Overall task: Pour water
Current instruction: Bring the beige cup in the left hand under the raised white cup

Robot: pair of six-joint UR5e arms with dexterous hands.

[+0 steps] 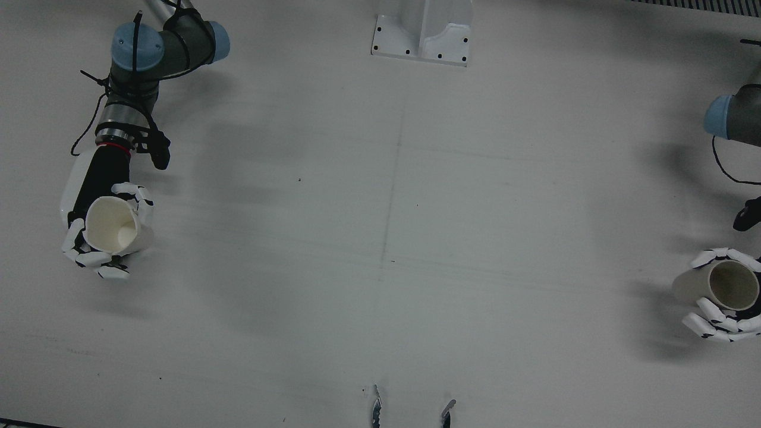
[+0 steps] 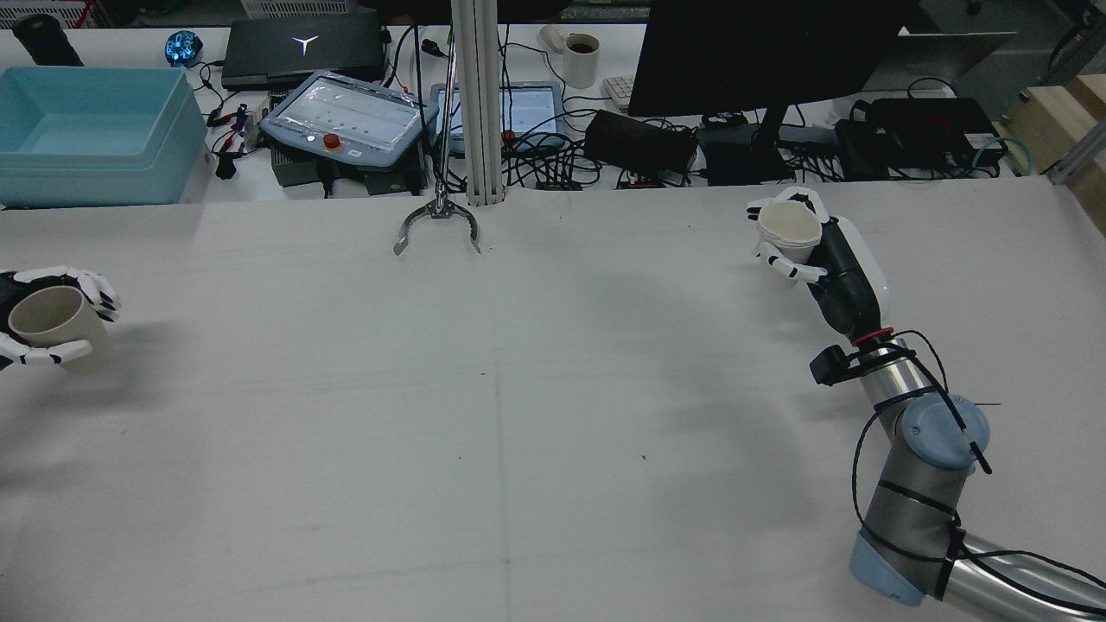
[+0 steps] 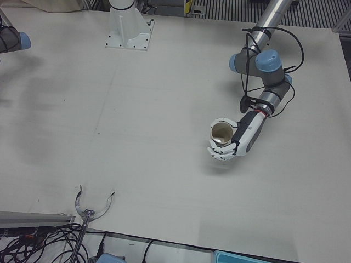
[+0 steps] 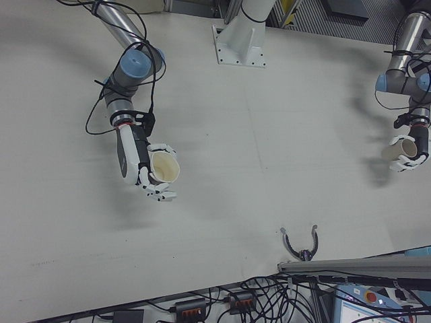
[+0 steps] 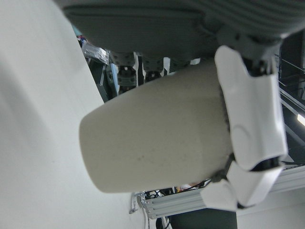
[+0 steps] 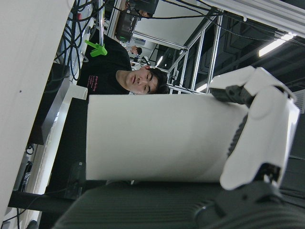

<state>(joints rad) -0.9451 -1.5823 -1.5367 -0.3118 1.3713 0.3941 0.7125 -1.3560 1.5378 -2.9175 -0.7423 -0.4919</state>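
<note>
White table [image 1: 380, 238] bare; left hand [image 1: 722, 309] fingers wrap beige cup [image 1: 716, 285], right hand [image 1: 104, 238] fingers clasp white cup [image 1: 113, 226].

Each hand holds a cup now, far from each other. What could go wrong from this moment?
1. The right hand holds the white cup far from the beige one, so any water might spill before the cups meet.
2. The left hand with the beige cup is over the opposite side of the table; the long approach could end in misalignment or a collision.
</note>
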